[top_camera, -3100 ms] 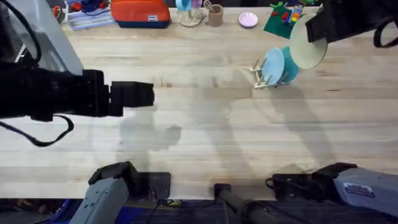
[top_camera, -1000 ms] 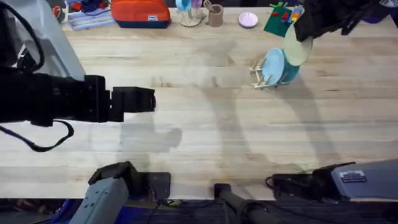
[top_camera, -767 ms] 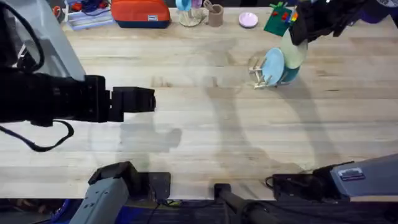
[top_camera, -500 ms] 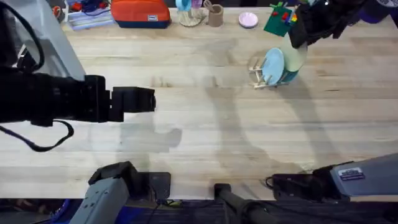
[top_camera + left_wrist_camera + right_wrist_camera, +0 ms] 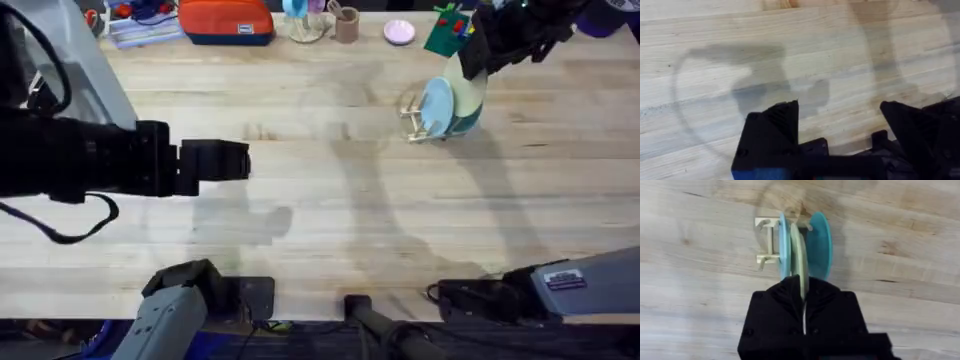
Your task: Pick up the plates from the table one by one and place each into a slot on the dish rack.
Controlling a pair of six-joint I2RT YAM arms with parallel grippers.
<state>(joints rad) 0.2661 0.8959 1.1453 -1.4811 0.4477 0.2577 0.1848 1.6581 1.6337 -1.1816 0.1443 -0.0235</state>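
Three plates are at the dish rack [image 5: 771, 241] now – a light blue plate [image 5: 783, 245], a teal plate [image 5: 819, 242], and a pale yellow plate [image 5: 797, 255] going in between them. The right gripper [image 5: 803, 297] is pinched tight on the yellow plate's edge, w/ its black fingers [image 5: 785, 297] closed on both sides. In the overhead view the rack sits right of center, toward the back of the table [image 5: 330, 190], and the yellow plate [image 5: 468, 92] stands on edge over it.

What could go wrong? The gap between the blue and teal plates looks thin. If the yellow one comes down a bit tilted, it could bump a neighbor plate and push it over, or slide the little rack – it looks light. If the gripper lets go too soon, before the plate sits btwn the pegs, the plate could tip or roll off onto the table. I can't tell if its bottom edge is in a slot yet.

The left gripper [image 5: 837, 137] is far off over bare wood, fingers spread apart, holding nothing. It's not in the way.
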